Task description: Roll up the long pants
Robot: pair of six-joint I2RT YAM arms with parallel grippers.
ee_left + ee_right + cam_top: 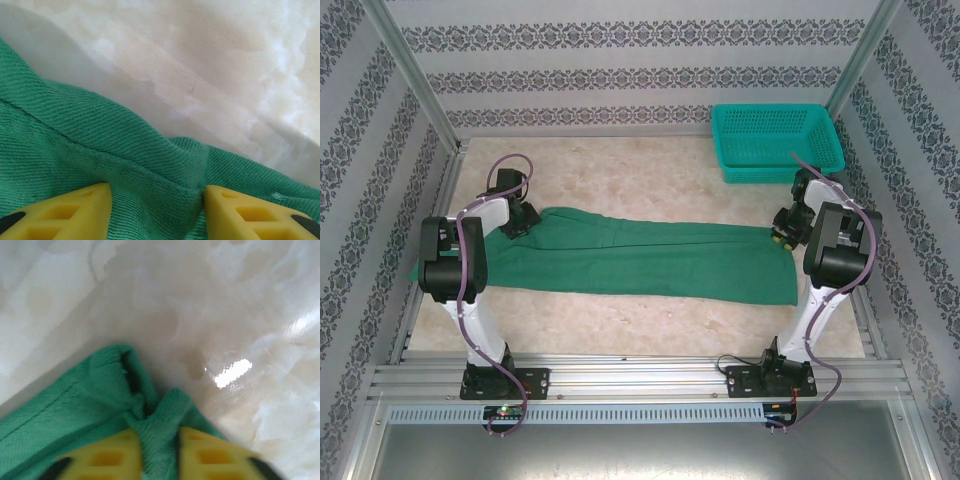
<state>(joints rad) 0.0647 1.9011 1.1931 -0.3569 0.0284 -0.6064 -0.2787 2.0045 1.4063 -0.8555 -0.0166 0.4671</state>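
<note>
Elbow high on the left arm: rises from the near-left base, folds back on itself and drops the wrist toward the desk. Ends in the left hand, tipped down onto the far edge of the long pants at their wide end. From the left wrist, shows that hand's yellow fingers standing apart, pressed into green twill on either side of a raised, bunched fold and closing on it; pale desk past the cloth's edge.

Across the middle of the desk, between the two hands: long pants laid flat and stretched left to right, wide end at the left hand, narrow leg end at the right hand.

On the right arm, much the same pose: climbs from the near-right base, bends at a raised elbow, turns the wrist inward and down. Puts the right hand on the far corner of the leg end. From the right wrist, shows fingers drawn almost together, nipped on a puckered bit of hem, a folded corner of cloth poking out just ahead, glossy desk beyond. Behind the right hand, in the far right corner: teal mesh basket, apart from the pants.
</note>
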